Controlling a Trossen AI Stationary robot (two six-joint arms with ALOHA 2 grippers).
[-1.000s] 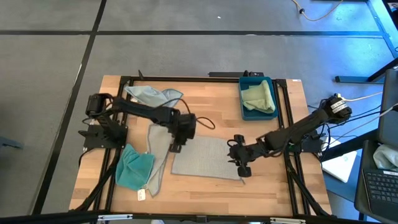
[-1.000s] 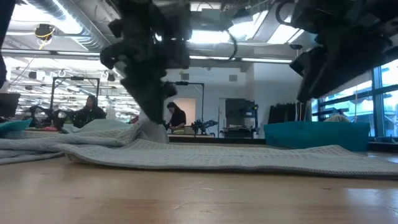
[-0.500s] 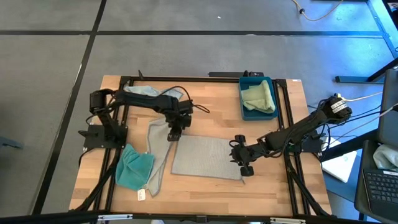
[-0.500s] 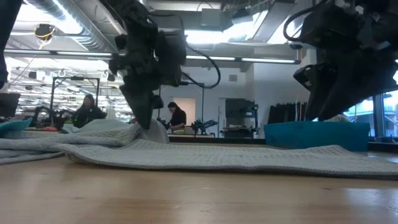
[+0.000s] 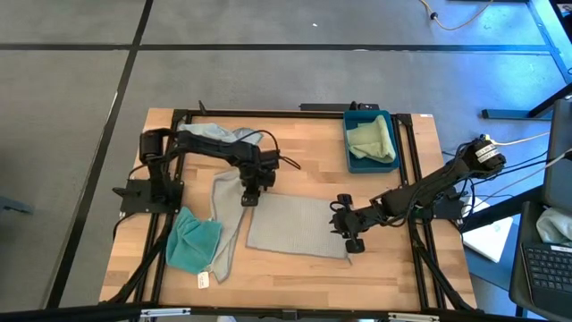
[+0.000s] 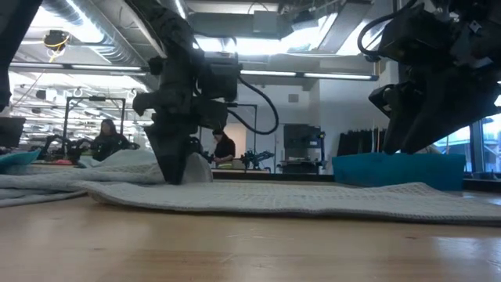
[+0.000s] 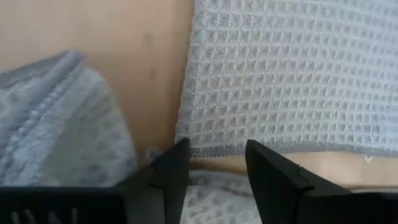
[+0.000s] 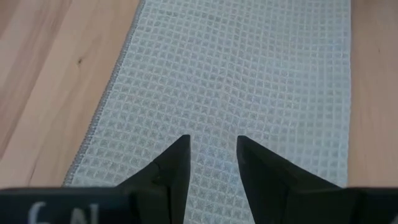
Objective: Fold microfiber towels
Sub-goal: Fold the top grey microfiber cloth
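left gripper open at the grey waffle towel's corner, right gripper open over its far edge, probably not touching

High view: overhead, straight down, whole worktop mid-frame. Low view: at worktop level, looking across into the room. Both wrist views: close, looking down on the grey waffle towel, shared by all four.
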